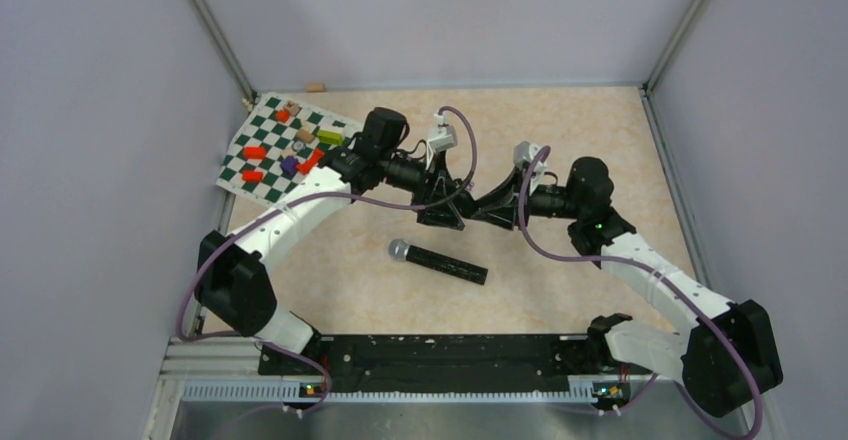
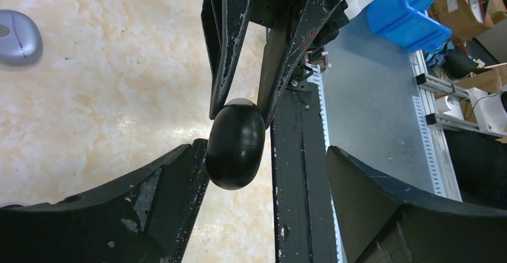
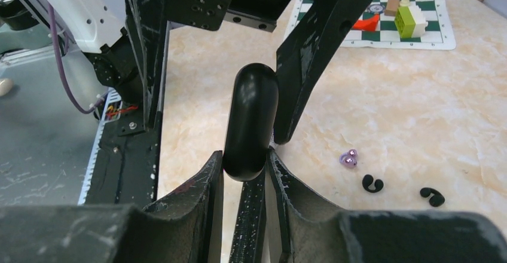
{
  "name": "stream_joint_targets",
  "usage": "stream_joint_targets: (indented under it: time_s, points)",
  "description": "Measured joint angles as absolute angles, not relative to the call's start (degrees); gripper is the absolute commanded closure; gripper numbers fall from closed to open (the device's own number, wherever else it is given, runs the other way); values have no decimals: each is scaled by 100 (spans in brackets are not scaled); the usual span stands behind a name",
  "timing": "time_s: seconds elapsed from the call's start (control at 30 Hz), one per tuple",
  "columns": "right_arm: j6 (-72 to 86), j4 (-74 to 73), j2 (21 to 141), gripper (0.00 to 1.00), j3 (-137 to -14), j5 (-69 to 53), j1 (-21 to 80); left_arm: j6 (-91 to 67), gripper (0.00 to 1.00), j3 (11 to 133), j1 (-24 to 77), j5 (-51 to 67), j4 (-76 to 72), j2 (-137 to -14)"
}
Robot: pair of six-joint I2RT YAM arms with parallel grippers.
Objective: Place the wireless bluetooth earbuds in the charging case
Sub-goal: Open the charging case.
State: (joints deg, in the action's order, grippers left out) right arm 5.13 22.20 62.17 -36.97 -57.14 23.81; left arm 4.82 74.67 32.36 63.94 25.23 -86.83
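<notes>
Case (image 3: 251, 110) between right jaws

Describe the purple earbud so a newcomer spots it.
Start at the beige table, beside the black case pinched in the right hand. The tiny purple earbud lies nearest the case; the two buds beyond it are black.
</notes>
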Motion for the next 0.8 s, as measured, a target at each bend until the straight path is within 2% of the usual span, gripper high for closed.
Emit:
stream_joint_targets:
  time_s: [0.2, 0.63, 0.8]
  points:
    - [259, 1957, 6228, 96, -3793, -5739, 2381, 644, 28, 7511, 3275, 6243, 2738, -8761]
    - [-10, 1592, 6320, 96, -3881, -5944, 2381, 738, 41, 7511, 3291, 6152, 2746, -8761]
    - [-27, 1579, 6340, 97, -3883, -5975, 2381, 895, 57, 7511, 3398, 6055, 2808, -8761]
